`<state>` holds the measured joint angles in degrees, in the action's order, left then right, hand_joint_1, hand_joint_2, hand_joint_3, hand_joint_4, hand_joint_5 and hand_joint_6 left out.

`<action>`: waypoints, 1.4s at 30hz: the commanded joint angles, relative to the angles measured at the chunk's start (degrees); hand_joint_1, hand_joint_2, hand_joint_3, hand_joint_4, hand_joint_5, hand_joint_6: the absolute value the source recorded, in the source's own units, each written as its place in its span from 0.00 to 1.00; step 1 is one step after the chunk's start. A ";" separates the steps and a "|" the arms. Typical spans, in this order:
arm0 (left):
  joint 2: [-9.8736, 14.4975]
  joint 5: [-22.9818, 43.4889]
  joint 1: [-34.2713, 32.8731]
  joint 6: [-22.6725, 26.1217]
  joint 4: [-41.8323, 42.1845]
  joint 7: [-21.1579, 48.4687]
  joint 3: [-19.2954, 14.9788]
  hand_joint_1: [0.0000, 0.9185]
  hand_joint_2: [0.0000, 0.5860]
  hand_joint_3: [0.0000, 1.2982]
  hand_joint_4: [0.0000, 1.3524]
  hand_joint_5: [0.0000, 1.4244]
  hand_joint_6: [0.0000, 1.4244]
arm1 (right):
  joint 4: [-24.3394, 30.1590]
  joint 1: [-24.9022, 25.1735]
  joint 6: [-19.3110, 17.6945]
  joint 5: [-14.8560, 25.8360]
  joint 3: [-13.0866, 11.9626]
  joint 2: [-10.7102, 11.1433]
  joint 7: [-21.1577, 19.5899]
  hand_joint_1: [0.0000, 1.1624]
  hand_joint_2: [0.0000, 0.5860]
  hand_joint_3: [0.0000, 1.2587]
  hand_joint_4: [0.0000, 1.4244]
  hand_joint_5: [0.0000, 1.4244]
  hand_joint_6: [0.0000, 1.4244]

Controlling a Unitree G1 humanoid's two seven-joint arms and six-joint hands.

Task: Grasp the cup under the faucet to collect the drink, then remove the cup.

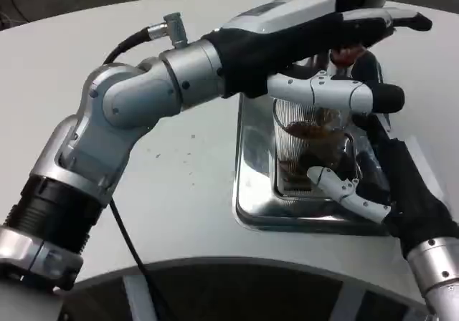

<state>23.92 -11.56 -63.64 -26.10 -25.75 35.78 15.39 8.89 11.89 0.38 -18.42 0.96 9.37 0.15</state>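
Right hand [373,185] open beside the ribbed cup [310,138] of brown drink on the steel tray [251,170], left hand [337,38] above, fingers spread, holding nothing, white table [179,185]

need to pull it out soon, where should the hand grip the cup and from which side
Grip the cup around its ribbed side wall at mid-height, coming from the robot's right, where the open right hand is approaching it. It stands upright on the tray, and the left hand blocks the top, so a top grasp looks poor.
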 commanded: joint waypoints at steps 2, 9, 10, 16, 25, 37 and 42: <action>1.16 -1.22 0.98 1.13 -0.21 1.64 0.31 0.00 0.16 0.09 0.03 0.06 0.06 | -3.18 1.73 -2.11 0.64 0.41 -0.72 -2.03 0.53 0.40 0.00 0.02 0.05 0.00; 1.44 -1.27 0.72 1.07 -0.38 1.89 0.10 0.00 0.16 0.10 0.03 0.06 0.06 | -6.39 3.91 -2.67 0.94 0.93 -0.95 -2.95 0.53 0.40 0.00 0.02 0.05 0.00; 1.47 -1.29 0.69 1.02 -0.44 1.93 0.07 0.00 0.16 0.10 0.03 0.06 0.06 | -6.63 4.07 -2.74 1.00 0.97 -0.93 -2.99 0.53 0.40 0.00 0.02 0.05 0.00; 1.62 -1.35 0.72 0.78 -0.75 2.04 -0.01 0.00 0.17 0.10 0.04 0.06 0.06 | -8.04 5.14 -3.03 1.65 1.04 -1.03 -3.09 0.54 0.39 0.00 0.02 0.05 0.00; 1.77 -1.37 0.37 0.19 -1.82 1.90 -0.18 0.00 0.18 0.10 0.04 0.06 0.07 | -10.51 6.90 -3.05 2.46 1.18 -1.28 -3.09 0.55 0.39 0.00 0.02 0.05 0.00; 2.23 -1.79 0.30 0.18 -2.65 1.80 -0.14 0.00 0.18 0.11 0.04 0.06 0.07 | -13.86 8.05 -5.00 3.16 2.02 -2.87 -4.14 0.55 0.39 0.00 0.02 0.06 0.00; 2.32 -1.75 0.15 0.03 -3.02 1.64 -0.26 0.00 0.19 0.11 0.04 0.06 0.07 | -15.27 8.47 -6.28 3.35 2.35 -3.39 -4.50 0.55 0.39 0.00 0.02 0.07 0.00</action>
<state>24.72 -11.48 -64.15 -27.14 -27.03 36.27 14.72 -5.06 20.10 -4.57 -15.80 2.70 6.92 -3.86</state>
